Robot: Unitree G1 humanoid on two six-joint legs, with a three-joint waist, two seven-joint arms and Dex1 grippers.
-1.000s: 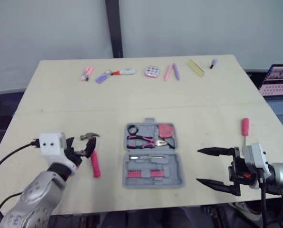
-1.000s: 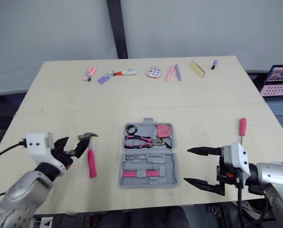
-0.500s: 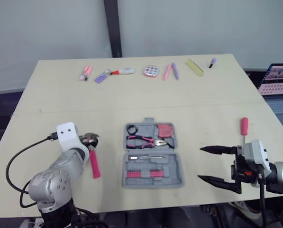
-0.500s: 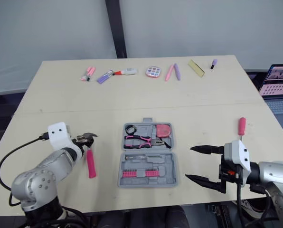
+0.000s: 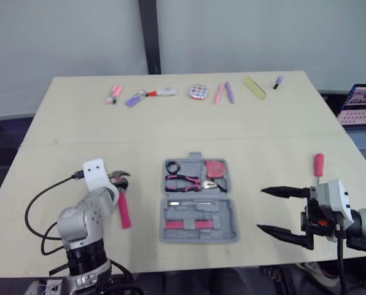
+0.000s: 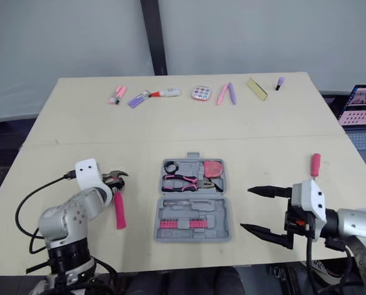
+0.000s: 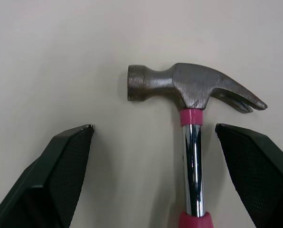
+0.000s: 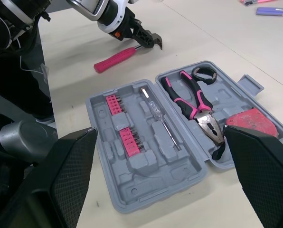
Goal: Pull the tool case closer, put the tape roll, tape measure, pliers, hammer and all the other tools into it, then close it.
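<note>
- The left gripper (image 7: 153,127) is spread wide and holds nothing. The hammer (image 7: 193,90) has its shaft between the fingers, touching neither.
- The right gripper (image 6: 247,209) is wide open and empty. The open tool case (image 6: 223,216) lies just beyond its fingertips.

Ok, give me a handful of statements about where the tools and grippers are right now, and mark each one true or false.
1. The tool case lies open. True.
2. The hammer is inside the case. False: it lies on the table to the left of the case.
3. The right gripper holds the pink-handled screwdriver. False: that gripper is open and empty, and the screwdriver lies on the table beyond it.
4. The pliers lie in the case. True.
5. The left gripper is open, with the hammer's shaft between its fingers. True.
</note>
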